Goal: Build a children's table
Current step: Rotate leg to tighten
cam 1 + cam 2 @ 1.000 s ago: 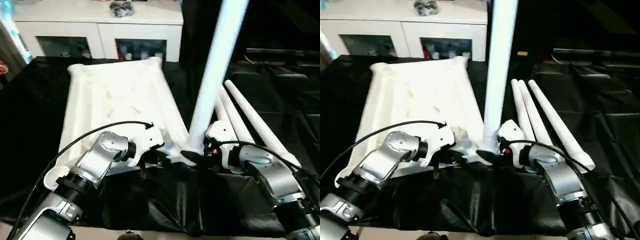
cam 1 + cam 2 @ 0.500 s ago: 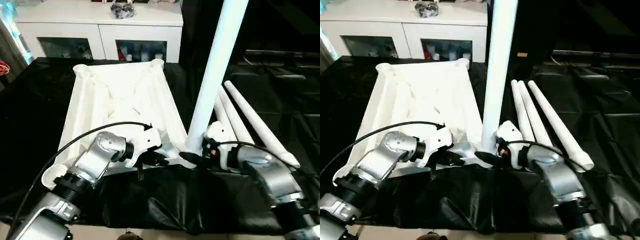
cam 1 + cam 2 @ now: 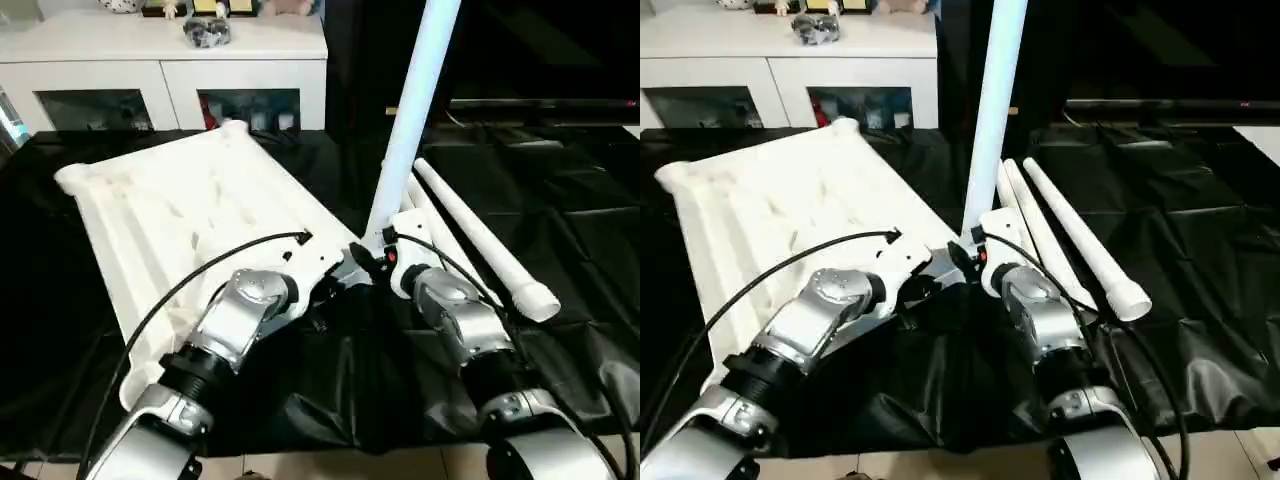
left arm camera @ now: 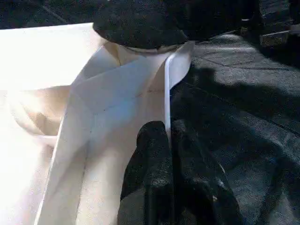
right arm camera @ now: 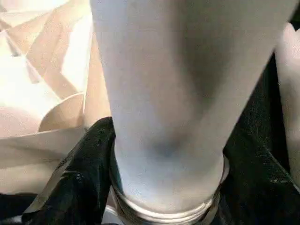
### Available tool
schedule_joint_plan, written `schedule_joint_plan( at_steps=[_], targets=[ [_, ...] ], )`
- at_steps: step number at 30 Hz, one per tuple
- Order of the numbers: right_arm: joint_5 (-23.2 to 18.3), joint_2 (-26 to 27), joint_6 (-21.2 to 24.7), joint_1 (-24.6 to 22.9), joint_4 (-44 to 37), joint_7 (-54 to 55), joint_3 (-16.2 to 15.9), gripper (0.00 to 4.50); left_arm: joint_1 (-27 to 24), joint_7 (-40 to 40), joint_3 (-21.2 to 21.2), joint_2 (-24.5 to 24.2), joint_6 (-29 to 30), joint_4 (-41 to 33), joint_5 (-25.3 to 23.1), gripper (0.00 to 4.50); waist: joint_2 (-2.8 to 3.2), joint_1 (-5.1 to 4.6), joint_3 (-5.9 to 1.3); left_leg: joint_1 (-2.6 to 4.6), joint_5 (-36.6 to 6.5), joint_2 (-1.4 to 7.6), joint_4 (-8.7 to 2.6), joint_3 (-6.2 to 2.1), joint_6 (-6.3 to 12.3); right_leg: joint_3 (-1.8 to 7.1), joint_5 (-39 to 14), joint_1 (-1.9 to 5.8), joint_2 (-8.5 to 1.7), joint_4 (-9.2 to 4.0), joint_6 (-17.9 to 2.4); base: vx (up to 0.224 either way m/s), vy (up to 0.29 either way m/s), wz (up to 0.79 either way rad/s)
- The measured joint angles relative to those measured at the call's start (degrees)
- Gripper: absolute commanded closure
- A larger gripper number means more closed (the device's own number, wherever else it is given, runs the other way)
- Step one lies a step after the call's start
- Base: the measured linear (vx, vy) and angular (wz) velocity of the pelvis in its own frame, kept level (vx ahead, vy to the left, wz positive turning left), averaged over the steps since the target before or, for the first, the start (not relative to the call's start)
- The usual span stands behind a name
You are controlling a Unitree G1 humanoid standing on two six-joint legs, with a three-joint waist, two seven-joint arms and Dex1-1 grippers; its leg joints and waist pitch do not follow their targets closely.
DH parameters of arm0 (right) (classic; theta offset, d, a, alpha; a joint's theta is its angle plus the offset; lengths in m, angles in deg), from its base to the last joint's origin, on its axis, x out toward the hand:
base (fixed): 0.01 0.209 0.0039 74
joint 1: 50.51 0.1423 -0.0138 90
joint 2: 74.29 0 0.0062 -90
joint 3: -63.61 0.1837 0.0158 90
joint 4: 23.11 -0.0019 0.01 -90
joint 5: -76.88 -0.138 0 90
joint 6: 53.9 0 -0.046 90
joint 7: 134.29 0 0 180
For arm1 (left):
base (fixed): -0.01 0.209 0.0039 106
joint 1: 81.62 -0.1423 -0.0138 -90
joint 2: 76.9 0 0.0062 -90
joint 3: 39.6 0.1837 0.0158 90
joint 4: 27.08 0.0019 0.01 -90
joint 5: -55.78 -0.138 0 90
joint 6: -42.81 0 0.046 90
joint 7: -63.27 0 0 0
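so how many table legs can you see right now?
4 for sure: the upright leg stands at the table top's near corner, held at its base by the right gripper; three loose legs lie on the black cloth beside it.

1. From my seat at the controls this reads as a home-like room, perhaps a living room or a staged demo corner; I cannot tell which.
2. A low white cabinet (image 3: 165, 70) stands against the far side, with glass-fronted openings showing small bottles and jars inside.
3. Small ornaments (image 3: 205, 30) sit on the cabinet's top, the sort of bits people keep on display at home.
4. The counter (image 3: 560, 215) in front of me is draped in crinkled black sheeting, which looks like a cover laid for work.
5. Flat-pack furniture, a white children's table (image 3: 190, 215), lies on that sheeting, a household kind of job.
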Motion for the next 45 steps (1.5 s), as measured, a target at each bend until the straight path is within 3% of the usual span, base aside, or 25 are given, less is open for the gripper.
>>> schedule_joint_plan(
  at_steps=[2,7,15,23,31,33,38,45],
  targets=[
    [-0.01,0.12,-0.95,0.2,0.99,-0.83,0.17,0.87,-0.27,-0.7,0.11,-0.22,-0.25,-0.49,0.01,4.5,0.0,0.14,0.0,0.01,0.0,0.0,-0.03,0.01,0.0,0.0,0.06,0.0,0.0,0.0,0.03,0.0,0.0,0.0],
    [1.65,-1.96,-3.27,-0.64,0.92,-4.49,-2.55,0.87,-2.06,-3.66,0.25,-1.76,-0.29,-3.81,0.69,4.5,0.06,0.38,-0.02,0.0,-0.01,0.0,-0.2,0.04,-0.02,0.0,0.23,-0.08,0.0,0.07,-0.22,0.0,0.0,0.0],
    [1.45,-9.55,-4.6,-6.75,-7.68,-19.78,-5.63,0.87,-3.66,-11.52,1.05,-5.38,-3.02,-5.72,2.2,4.5,0.3,0.98,0.01,-0.01,-0.04,0.0,-0.39,0.08,-0.08,-0.01,0.05,-0.11,0.0,0.04,-0.09,0.0,0.0,0.0],
    [-1.95,-17.32,-2.63,-11.37,-16.84,-35.47,-8.42,0.87,-4.3,-23.09,3.0,-9.93,-7.26,-6.25,4.83,4.5,0.39,1.91,0.06,-0.05,-0.04,0.02,-0.34,0.13,-0.08,0.0,0.05,-0.02,0.0,0.04,-0.09,0.0,0.0,0.0],
    [-2.91,-19.28,-0.7,-12.56,-20.03,-41.22,-10.03,1.01,-4.28,-28.74,3.7,-12.65,-9.05,-6.08,5.15,4.5,0.39,2.24,0.06,-0.09,-0.04,0.05,-0.29,0.15,-0.08,0.02,0.04,0.05,0.0,0.04,-0.07,0.0,0.0,0.0],
    [-2.91,-19.89,0.06,-12.83,-21.08,-42.5,-10.62,1.3,-4.26,-29.96,4.07,-13.36,-9.84,-5.97,5.17,4.5,0.39,2.44,0.06,-0.09,-0.04,0.05,-0.27,0.15,-0.08,0.02,0.03,0.08,-0.01,0.04,-0.06,0.0,0.0,0.0],
    [-2.91,-19.54,0.59,-12.91,-21.17,-42.77,-11.03,1.65,-4.2,-30.6,4.1,-13.54,-10.57,-5.48,5.17,4.5,0.38,2.57,0.06,-0.09,-0.04,0.07,-0.16,0.15,-0.08,0.02,0.03,0.14,-0.01,0.04,-0.05,0.0,0.0,0.0],
    [-2.68,-18.27,1.41,-13.06,-21.24,-41.58,-10.48,1.75,-4.21,-29.97,3.57,-13.22,-10.21,-5.0,5.15,4.5,0.37,2.53,0.05,-0.02,-0.04,0.08,-0.16,0.15,-0.08,0.02,0.02,0.18,-0.01,0.05,-0.03,0.0,0.0,0.0]
  ],
)
